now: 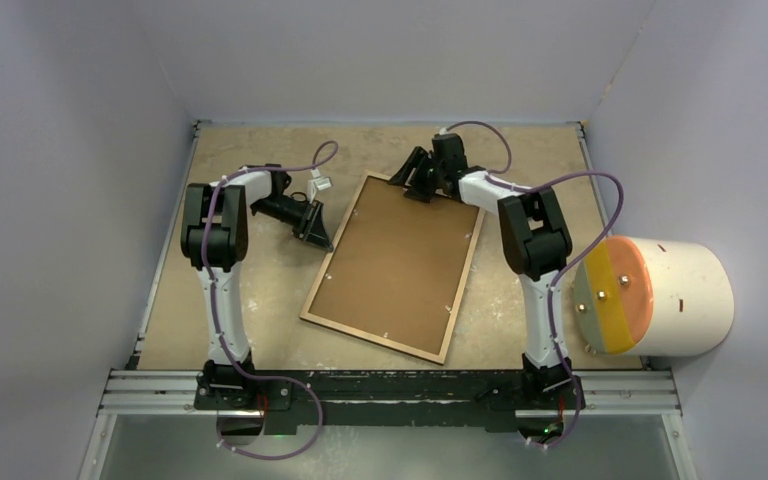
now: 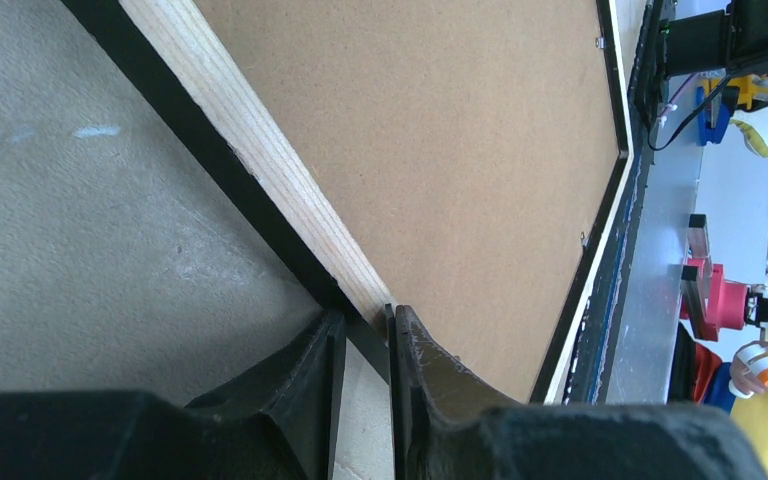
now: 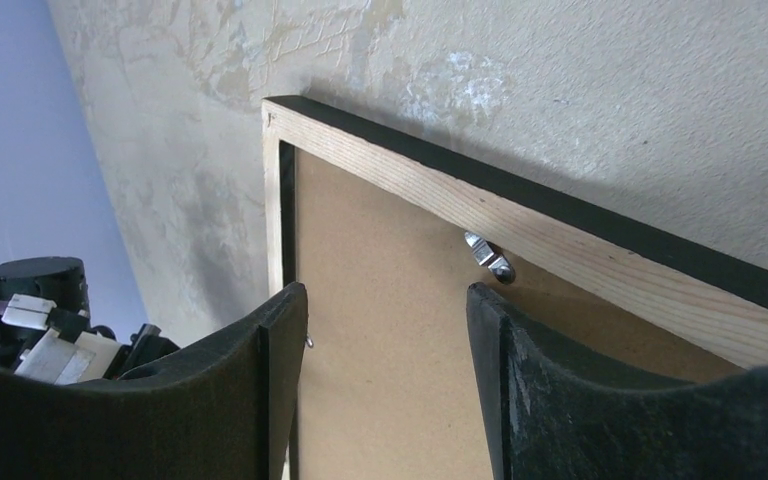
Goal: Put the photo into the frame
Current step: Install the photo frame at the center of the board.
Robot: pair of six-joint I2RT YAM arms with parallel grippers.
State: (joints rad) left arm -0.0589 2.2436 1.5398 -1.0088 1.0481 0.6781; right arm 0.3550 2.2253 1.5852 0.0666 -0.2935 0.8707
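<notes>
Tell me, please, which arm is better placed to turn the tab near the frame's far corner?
Right, probably: the right hand hovers open beside that tab, while the left hand is shut on the frame rim, steadying it.

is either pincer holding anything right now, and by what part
The left pincer grips the frame by the rim of its left long side. The right pincer is open, holding nothing.

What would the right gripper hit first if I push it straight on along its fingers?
Probably the brown backing board in the back of the frame, near its corner, with a metal tab just ahead. The right gripper is open; depth is unclear.
</notes>
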